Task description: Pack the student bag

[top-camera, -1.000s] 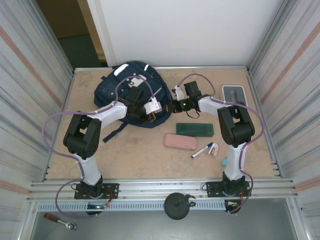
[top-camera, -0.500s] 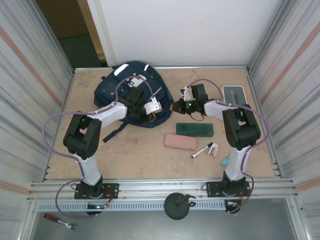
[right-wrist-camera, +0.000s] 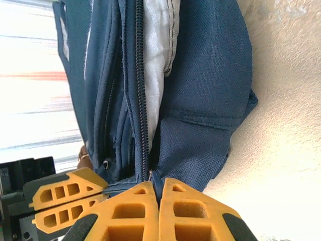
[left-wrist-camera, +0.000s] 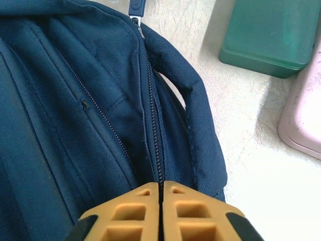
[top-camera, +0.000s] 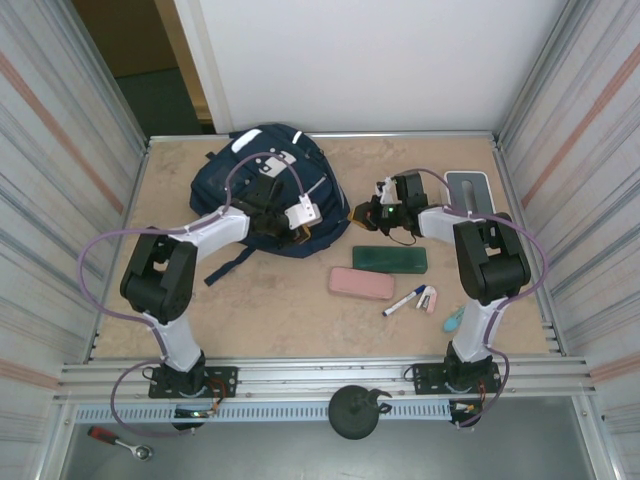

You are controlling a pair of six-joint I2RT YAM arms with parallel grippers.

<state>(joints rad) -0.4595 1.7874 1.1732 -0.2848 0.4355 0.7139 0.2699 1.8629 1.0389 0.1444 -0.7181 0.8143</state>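
On the student bag [top-camera: 240, 170], left end effector [left-wrist-camera: 161, 188] and right end effector [right-wrist-camera: 159, 186] each pinch its zipper seam

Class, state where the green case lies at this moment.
In the top view the green case lies flat, right of centre, just right of the bag's near edge, with the pink case close on its near side.

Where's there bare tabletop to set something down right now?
Bare table lies near, between the arm bases and the pink case, and left of the student bag. Crowded: right-centre, with green case, marker, and the left pincer and right pincer at the bag's edge.
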